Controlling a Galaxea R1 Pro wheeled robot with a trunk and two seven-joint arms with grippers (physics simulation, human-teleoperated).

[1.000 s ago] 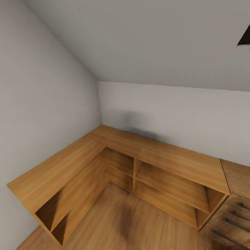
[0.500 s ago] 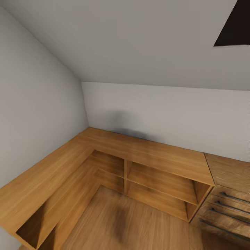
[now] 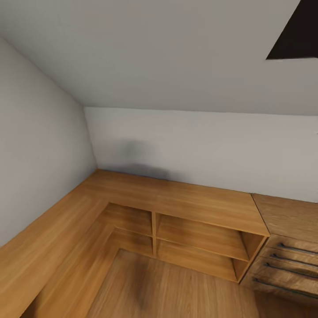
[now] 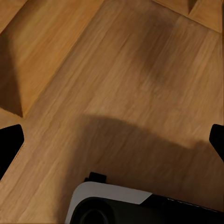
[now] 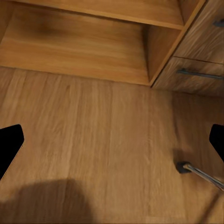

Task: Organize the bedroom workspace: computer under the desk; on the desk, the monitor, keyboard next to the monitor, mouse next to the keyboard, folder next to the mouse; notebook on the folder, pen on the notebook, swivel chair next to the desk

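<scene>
Here's a bedroom corner: grey walls (image 3: 198, 145) under a sloped ceiling (image 3: 168, 53), L-shaped wooden shelving (image 3: 185, 207) on wood floor (image 3: 176, 287), drawer chest (image 3: 287, 265) alongside, both grippers' jaws spread wide, nothing held.

The robot's black fingers (image 4: 10, 144) were flat and blunt-ended, and its base (image 4: 112, 205) was a rounded white shell over a black body, with a small black tab.

My left gripper (image 4: 112, 140) pointed down, its fingertips (image 4: 10, 145) spread wide at three and nine o'clock. My right gripper (image 5: 112, 144) hung likewise, fingers (image 5: 9, 147) parted.
</scene>
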